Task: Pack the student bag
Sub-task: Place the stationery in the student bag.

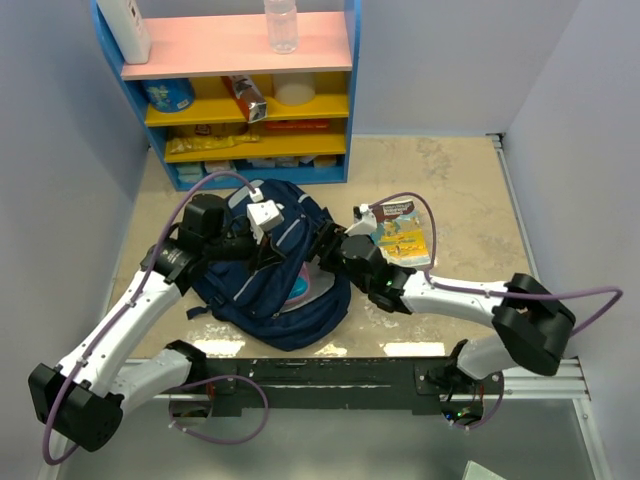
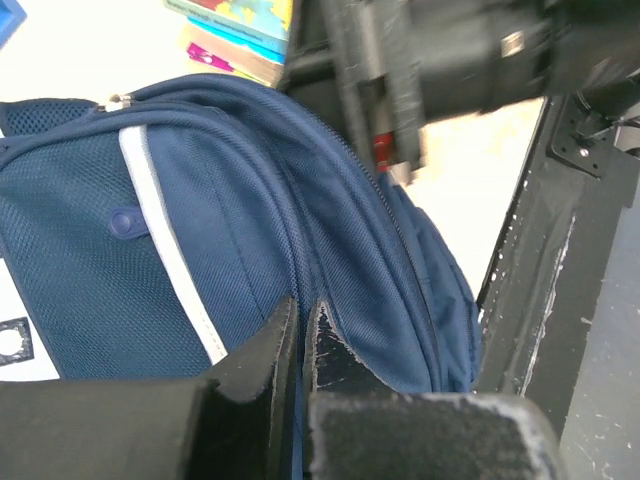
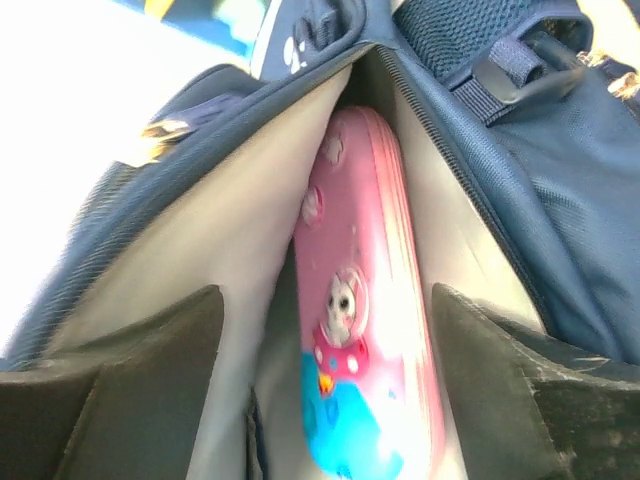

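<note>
The navy student bag (image 1: pixel 262 285) lies on the table's middle, its main compartment held open. My left gripper (image 1: pixel 268 252) is shut on a fold of the bag's fabric beside the zip, seen close in the left wrist view (image 2: pixel 300 318) over the bag's (image 2: pixel 200 230) front panel. My right gripper (image 1: pixel 326 243) is at the bag's mouth. In the right wrist view it (image 3: pixel 328 295) is open wide. A pink pencil case (image 3: pixel 365 330) with a cartoon animal lies between the fingers inside the bag's grey lining (image 3: pixel 240 210), touching neither finger. The case also shows in the top view (image 1: pixel 301 290).
A blue, yellow and pink shelf unit (image 1: pixel 250 100) stands at the back with boxes and a water bottle (image 1: pixel 281 25). Books (image 1: pixel 405 235) lie on the table right of the bag, also in the left wrist view (image 2: pixel 240 30). A black rail (image 1: pixel 340 375) runs along the near edge.
</note>
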Motion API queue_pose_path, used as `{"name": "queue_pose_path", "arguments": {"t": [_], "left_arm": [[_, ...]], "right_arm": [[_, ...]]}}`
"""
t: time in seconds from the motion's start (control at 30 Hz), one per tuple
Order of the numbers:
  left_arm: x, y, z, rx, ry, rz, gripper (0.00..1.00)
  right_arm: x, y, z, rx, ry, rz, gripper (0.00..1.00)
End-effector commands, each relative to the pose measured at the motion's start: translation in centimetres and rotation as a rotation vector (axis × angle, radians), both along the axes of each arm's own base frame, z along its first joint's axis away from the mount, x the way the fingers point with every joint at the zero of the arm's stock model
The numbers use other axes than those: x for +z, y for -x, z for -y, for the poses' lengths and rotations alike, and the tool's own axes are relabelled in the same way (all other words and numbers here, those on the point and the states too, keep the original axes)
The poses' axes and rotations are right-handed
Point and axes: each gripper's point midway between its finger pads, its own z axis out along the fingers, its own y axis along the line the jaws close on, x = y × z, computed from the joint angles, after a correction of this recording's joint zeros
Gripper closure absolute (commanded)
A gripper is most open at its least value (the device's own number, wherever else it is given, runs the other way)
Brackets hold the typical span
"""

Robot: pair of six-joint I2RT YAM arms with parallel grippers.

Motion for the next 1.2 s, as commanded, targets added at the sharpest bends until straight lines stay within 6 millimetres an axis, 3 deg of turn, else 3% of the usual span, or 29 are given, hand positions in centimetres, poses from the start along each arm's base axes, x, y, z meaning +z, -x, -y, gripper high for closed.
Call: {"name": "queue_pose_path", "arguments": {"t": [0.0, 0.03, 0.07, 0.1, 0.17, 0.33, 0.77, 1.0, 1.17], "left_arm": [[1.0, 0.0, 1.1, -0.061, 0.041, 0.054, 1.00], [0.8, 0.0, 1.1, -0.059, 0.040, 0.050, 1.00], [0.7, 0.0, 1.1, -0.059, 0.039, 0.048, 1.00], [0.7, 0.0, 1.1, -0.058, 0.038, 0.042, 1.00], [0.6, -0.1, 1.1, -0.058, 0.038, 0.041, 1.00], [1.0, -0.4, 1.3, -0.053, 0.044, 0.037, 1.00], [1.6, -0.7, 1.4, -0.051, 0.045, 0.039, 1.00], [1.1, -0.6, 1.3, -0.050, 0.040, 0.036, 1.00], [1.1, -0.6, 1.4, -0.049, 0.047, 0.034, 1.00]], "right_arm": [[1.7, 2.7, 0.4, 0.117, 0.088, 0.037, 0.40], [1.4, 3.2, 1.1, 0.124, 0.098, 0.038, 0.53], [0.6, 3.7, 1.7, 0.139, 0.144, 0.030, 0.72], [0.6, 4.0, 2.0, 0.151, 0.162, 0.032, 0.79], [-0.1, 4.8, 2.3, 0.185, 0.204, 0.039, 0.88], [-2.1, 6.1, 2.2, 0.225, 0.219, 0.014, 1.00], [-5.5, 8.0, -2.5, 0.339, 0.241, 0.009, 1.00], [-6.0, 10.1, -1.8, 0.383, 0.303, 0.012, 1.00], [-6.1, 10.4, -3.1, 0.412, 0.287, 0.026, 1.00]]}}
